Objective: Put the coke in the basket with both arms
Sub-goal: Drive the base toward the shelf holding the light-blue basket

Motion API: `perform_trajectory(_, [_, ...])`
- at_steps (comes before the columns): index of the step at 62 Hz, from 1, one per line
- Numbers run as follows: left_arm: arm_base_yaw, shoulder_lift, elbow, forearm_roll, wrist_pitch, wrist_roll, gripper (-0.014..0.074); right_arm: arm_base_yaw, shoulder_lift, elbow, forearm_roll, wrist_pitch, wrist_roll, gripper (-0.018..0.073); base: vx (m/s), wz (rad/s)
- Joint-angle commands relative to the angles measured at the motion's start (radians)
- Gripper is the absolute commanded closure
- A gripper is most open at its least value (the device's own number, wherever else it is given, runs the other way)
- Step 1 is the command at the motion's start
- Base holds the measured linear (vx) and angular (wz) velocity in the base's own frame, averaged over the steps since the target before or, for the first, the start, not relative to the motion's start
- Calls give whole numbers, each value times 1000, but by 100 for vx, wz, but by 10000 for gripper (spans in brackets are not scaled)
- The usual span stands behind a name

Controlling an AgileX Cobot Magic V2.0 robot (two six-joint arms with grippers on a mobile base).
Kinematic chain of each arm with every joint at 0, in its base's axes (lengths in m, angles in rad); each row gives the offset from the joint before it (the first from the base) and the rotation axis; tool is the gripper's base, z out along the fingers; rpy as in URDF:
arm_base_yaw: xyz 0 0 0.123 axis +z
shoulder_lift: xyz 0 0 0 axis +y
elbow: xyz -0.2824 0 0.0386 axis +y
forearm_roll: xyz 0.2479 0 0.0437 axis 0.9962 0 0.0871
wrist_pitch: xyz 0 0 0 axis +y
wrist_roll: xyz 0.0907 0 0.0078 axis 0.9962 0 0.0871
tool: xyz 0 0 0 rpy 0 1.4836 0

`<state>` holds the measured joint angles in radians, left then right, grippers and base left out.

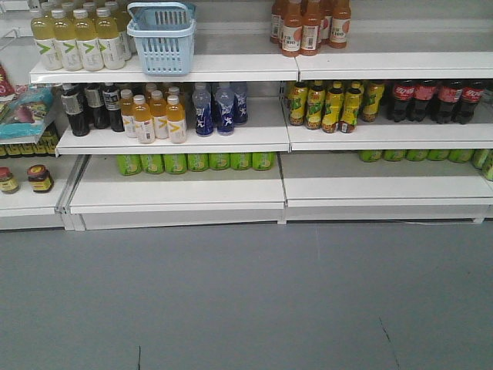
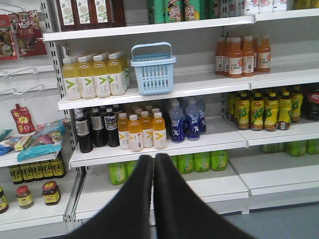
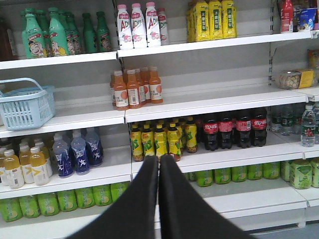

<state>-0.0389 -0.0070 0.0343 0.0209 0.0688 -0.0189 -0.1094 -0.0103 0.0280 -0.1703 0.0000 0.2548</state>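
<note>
Evidently reaching is not yet begun: we note left gripper (image 2: 153,158) and right gripper (image 3: 158,159) closed, empty. Next move: open, approach coke (image 3: 226,128) mid-right; basket (image 3: 25,107) sits upper left.

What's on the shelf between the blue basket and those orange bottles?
Nothing. Between the basket and the orange bottles the white shelf is bare, which shows most clearly in the exterior front-facing view.

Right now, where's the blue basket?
In the front view, the basket stands on the upper shelf, left of centre, right beside the pale yellow bottles.
</note>
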Motion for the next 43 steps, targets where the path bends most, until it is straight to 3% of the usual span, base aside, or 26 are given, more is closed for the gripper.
perform_trajectory(1, [0, -19, -32, 0, -69, -2, 602, -7, -13, 8, -6, -72, -2, 567, 8, 0])
perform_trajectory(43, [0, -19, -32, 0, -69, -2, 602, -7, -13, 8, -6, -72, -2, 567, 13, -1])
